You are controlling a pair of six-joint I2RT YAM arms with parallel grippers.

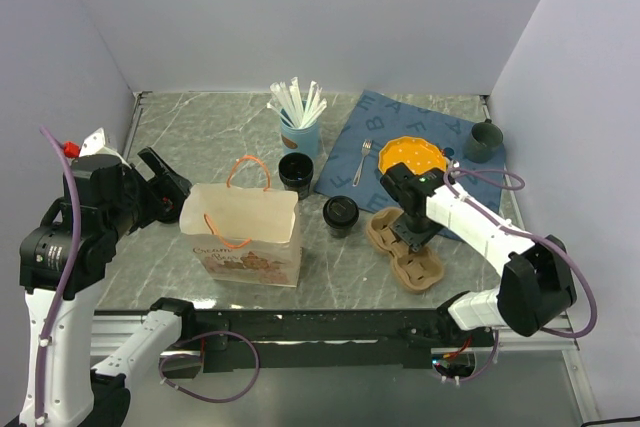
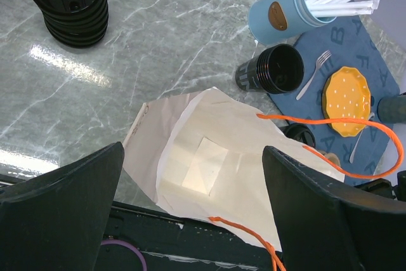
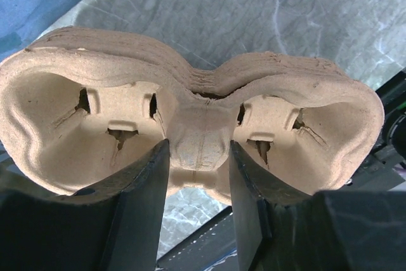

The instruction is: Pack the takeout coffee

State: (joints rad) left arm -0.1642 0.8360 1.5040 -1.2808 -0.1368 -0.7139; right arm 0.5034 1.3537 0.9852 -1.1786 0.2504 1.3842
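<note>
Both jaws of left gripper (image 2: 192, 157) gaped by the bag (image 1: 245, 227); right gripper (image 3: 198, 150) pinched the carrier's (image 3: 63, 112) ridge, coffee (image 1: 340, 213) nearby.

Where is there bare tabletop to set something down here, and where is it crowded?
Bare marble: the far stretch between the lid stack and straw cup, and the near-edge strip between paper bag and cup carrier. Crowded: around the lidded coffee, lidless cup and blue mat.

Black takeout coffee (image 1: 340, 212), tan cup carrier (image 1: 419, 270)
</note>
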